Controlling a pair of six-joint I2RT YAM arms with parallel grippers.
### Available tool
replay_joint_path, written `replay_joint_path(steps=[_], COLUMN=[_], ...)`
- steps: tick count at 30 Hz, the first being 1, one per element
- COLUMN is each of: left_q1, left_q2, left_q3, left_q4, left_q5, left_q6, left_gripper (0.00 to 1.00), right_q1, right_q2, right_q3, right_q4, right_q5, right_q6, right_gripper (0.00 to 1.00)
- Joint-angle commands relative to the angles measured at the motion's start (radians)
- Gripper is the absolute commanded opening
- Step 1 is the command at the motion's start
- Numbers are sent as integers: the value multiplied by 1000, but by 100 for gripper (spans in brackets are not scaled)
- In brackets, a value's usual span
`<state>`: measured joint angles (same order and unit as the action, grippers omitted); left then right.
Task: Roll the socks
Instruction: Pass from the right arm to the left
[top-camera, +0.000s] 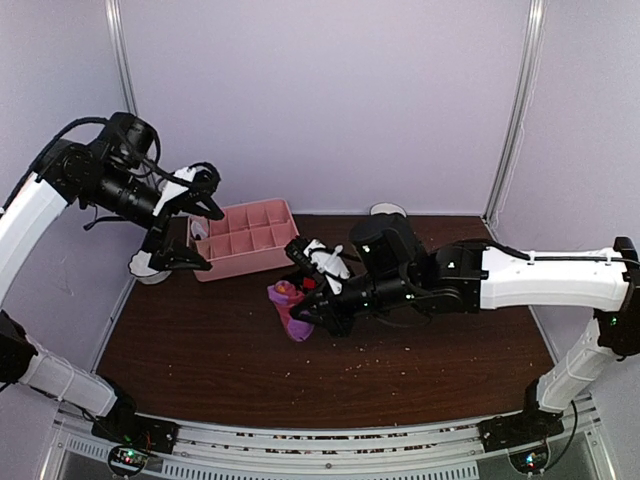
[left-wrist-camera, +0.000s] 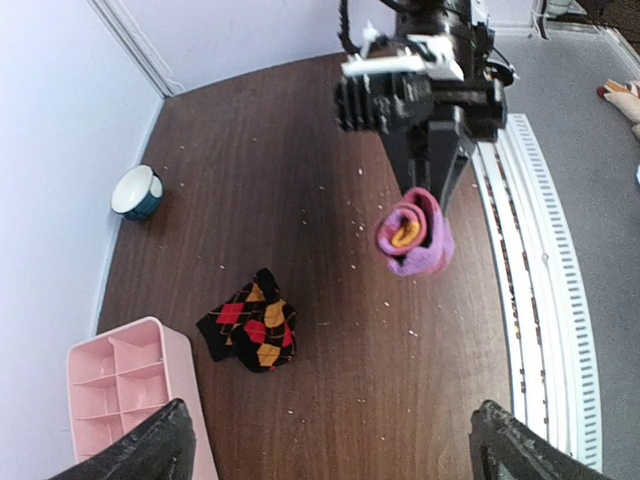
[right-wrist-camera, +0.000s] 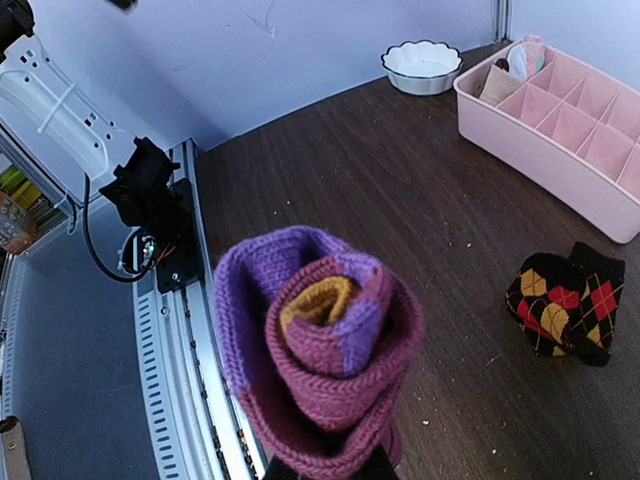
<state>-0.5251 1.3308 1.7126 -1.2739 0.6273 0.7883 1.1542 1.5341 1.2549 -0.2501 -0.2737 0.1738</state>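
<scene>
My right gripper (top-camera: 303, 310) is shut on a rolled magenta-pink sock with purple cuff (top-camera: 288, 300) and holds it above the table's middle. The roll fills the right wrist view (right-wrist-camera: 320, 350), its spiral end facing the camera, with the fingers hidden under it. The left wrist view shows the same roll (left-wrist-camera: 412, 232) hanging from the right gripper (left-wrist-camera: 430, 185). A black argyle sock (left-wrist-camera: 248, 320) lies crumpled on the table, also in the right wrist view (right-wrist-camera: 565, 303). My left gripper (top-camera: 195, 228) is open and empty, raised above the pink tray's left end.
A pink compartment tray (top-camera: 240, 266) stands at the back left, also in the wrist views (left-wrist-camera: 130, 395) (right-wrist-camera: 540, 175), with small items in its end cells. A bowl (top-camera: 150, 268) sits left of the tray and another (top-camera: 388, 210) at the back.
</scene>
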Motion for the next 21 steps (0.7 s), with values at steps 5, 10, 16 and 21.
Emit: replay_joint_path(steps=[5, 10, 16, 21], left_q1=[-9, -76, -121, -143], left_q2=[-36, 37, 30, 60], left_q3=[-200, -175, -240, -272], left_q4=[105, 150, 215, 231], left_q5=[98, 150, 251, 297], left_q6=[6, -99, -155, -179], left_gripper=[98, 96, 85, 84], right_q1=[25, 37, 37, 37], right_q2=[44, 75, 75, 80], right_q3=[110, 151, 147, 160], right_q4=[-23, -10, 70, 78], right_q5=[0, -4, -60, -85], right_q6=[-74, -95, -59, -52], right_gripper=[0, 0, 0, 0])
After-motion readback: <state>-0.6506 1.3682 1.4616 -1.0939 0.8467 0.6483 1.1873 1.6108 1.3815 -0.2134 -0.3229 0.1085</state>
